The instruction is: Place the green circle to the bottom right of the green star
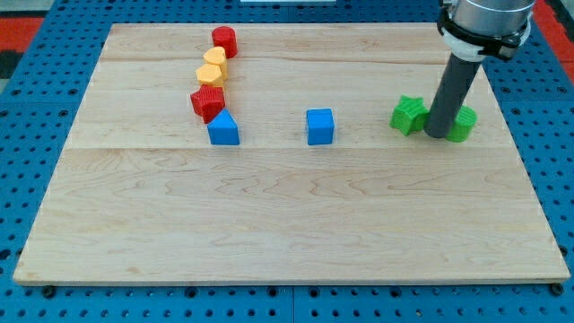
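The green star [408,115] lies on the wooden board at the view's right. The green circle [463,124] lies just to its right, partly hidden behind my dark rod. My tip [439,135] rests on the board between the two green blocks, touching or nearly touching the circle's left side.
A blue cube [319,126] sits mid-board. At the view's upper left a line of blocks runs down: red cylinder [224,40], two yellow blocks [214,59] [212,75], red star [207,103], blue triangle [223,129]. The board's right edge [529,179] is close to the green circle.
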You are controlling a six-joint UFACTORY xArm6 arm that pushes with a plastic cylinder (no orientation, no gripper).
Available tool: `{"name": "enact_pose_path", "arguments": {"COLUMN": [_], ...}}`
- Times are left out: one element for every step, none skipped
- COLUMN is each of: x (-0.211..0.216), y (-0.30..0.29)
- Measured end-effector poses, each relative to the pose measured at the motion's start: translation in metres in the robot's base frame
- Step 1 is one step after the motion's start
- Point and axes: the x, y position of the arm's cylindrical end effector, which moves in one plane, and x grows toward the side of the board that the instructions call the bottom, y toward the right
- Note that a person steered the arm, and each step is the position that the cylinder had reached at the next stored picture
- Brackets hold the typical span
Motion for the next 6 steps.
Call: {"name": "enact_pose_path", "arguments": {"x": [0.005,0.011,0.024,0.021,-0.004,-0.017], "y": [0.000,0.014,0.037,0.096,0.102,0.025]}}
